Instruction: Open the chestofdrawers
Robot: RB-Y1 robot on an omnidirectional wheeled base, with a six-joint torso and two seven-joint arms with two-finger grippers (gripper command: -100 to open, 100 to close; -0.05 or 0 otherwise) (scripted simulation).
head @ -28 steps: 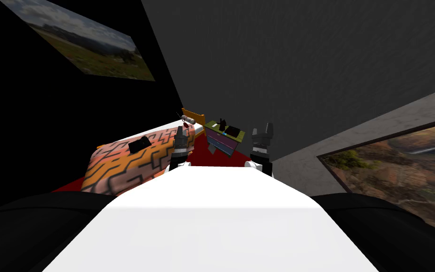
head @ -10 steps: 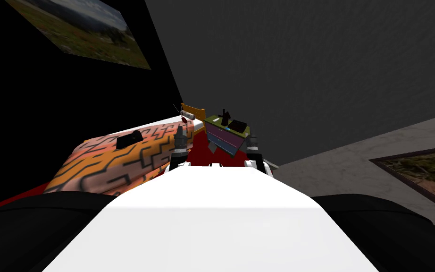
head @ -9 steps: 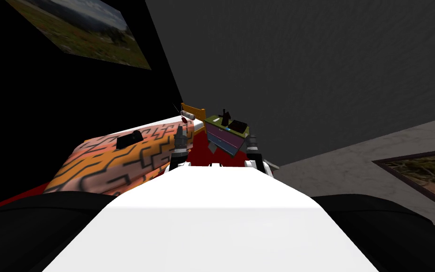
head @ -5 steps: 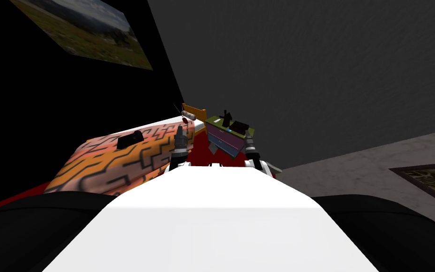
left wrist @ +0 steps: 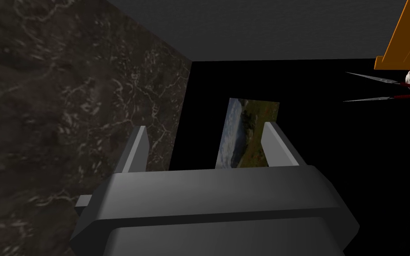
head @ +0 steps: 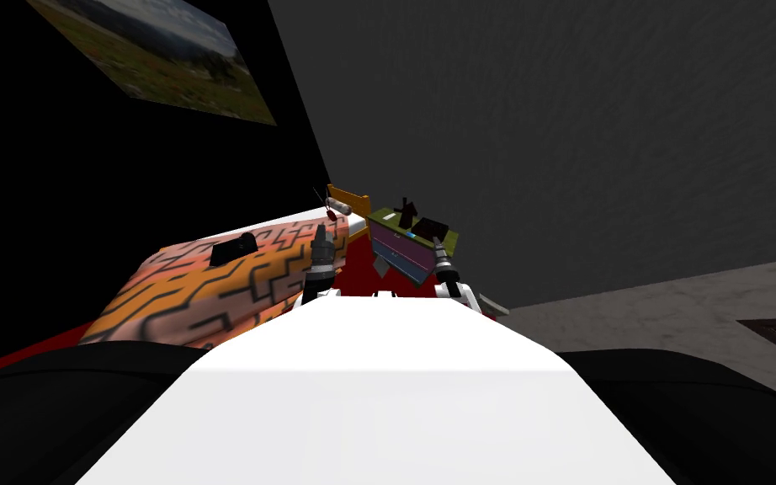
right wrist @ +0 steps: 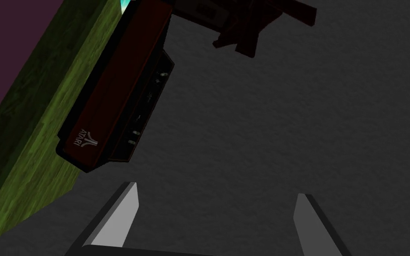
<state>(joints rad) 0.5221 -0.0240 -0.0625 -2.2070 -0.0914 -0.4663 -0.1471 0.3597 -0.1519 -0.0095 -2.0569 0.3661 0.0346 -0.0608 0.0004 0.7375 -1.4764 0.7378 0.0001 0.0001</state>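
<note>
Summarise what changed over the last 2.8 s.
The right gripper swung in from beside the green-topped chest of drawers with purple fronts to its right top corner, fingers open, holding nothing. My head view also turned left. Unchanged: the drawers look shut, and the left gripper is open by the orange maze-patterned bed.

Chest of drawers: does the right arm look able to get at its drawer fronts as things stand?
Probably yes. The open right gripper is close beside the chest of drawers with nothing between, but it points past the green top and console at the dark wall.
</note>
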